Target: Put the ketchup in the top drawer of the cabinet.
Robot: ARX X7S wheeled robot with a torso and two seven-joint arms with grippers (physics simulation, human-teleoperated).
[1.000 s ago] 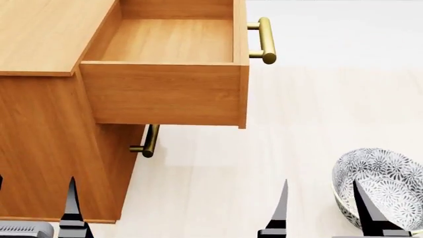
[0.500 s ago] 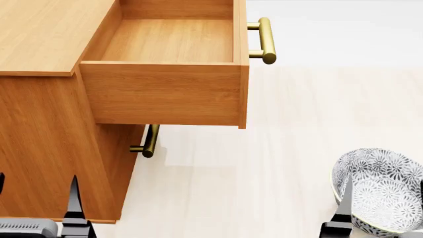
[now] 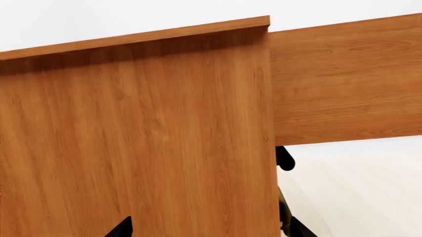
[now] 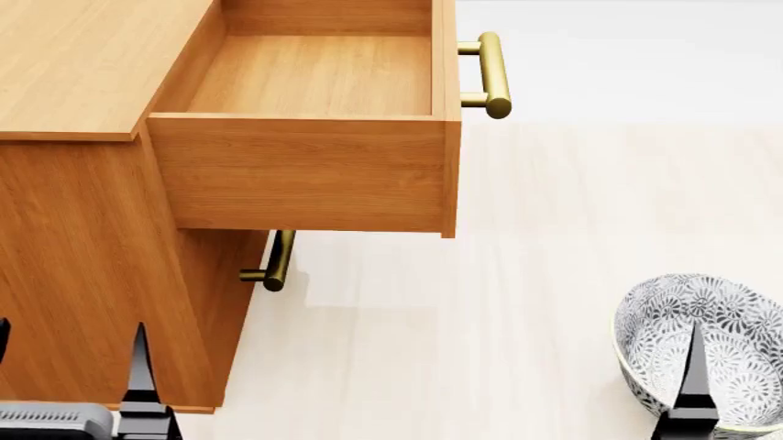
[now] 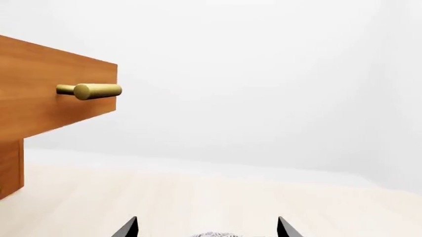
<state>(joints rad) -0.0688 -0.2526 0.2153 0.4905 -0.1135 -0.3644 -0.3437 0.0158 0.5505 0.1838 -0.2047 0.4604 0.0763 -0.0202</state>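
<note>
The top drawer (image 4: 312, 119) of the cabinet (image 4: 86, 229) is pulled out. No can shows in these pictures. The right gripper (image 5: 207, 228) is spread wide over the bowl (image 4: 703, 344); the left gripper (image 4: 68, 376) is spread too.

**A:** so where's the drawer (image 4: 306, 170) at?

**B:** pulled way out of the cabinet (image 4: 86, 229), open top facing up. Orange-brown wood box, totally bare inside. Its brass bar handle (image 4: 490, 75) sticks off the front face on the right.

**A:** and the cabinet itself?

**B:** same wood grain, sits at the left with a flat top. A second brass handle (image 4: 274, 261) peeks out just under the open drawer, that one's shut.

**A:** ketchup?

**B:** can't see it in any view.
</note>
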